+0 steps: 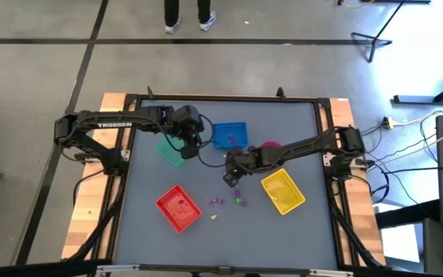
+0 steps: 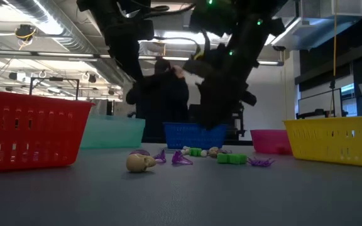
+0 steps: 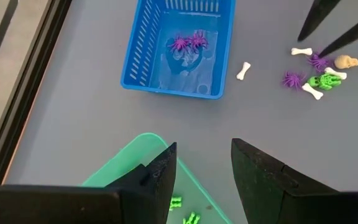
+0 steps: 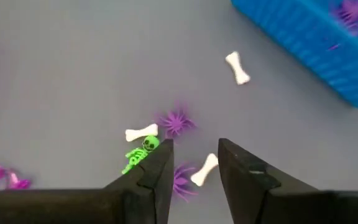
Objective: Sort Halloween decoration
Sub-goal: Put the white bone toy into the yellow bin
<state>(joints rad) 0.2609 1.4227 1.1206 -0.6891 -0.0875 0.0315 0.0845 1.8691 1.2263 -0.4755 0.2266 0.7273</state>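
Low view: blue tray [image 2: 190, 134] half-hidden behind arms.

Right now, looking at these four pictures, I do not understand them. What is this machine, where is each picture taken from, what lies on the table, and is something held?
It is a robot with two dark arms at a grey table; each arm ends in a two-finger gripper.

One picture looks straight down from above. One looks level across the table top. The other two come from cameras on the wrists, so each shows its own arm's two dark fingers.

On the table stand a red tray, a yellow tray, a blue tray, a green tray and a pink bowl. Between the red and yellow trays lie tiny Halloween trinkets: purple spiders, white bones, a green skeleton, a small skull.

The left gripper hangs over the green tray. The right gripper hangs over the trinkets. Both are open and hold nothing.
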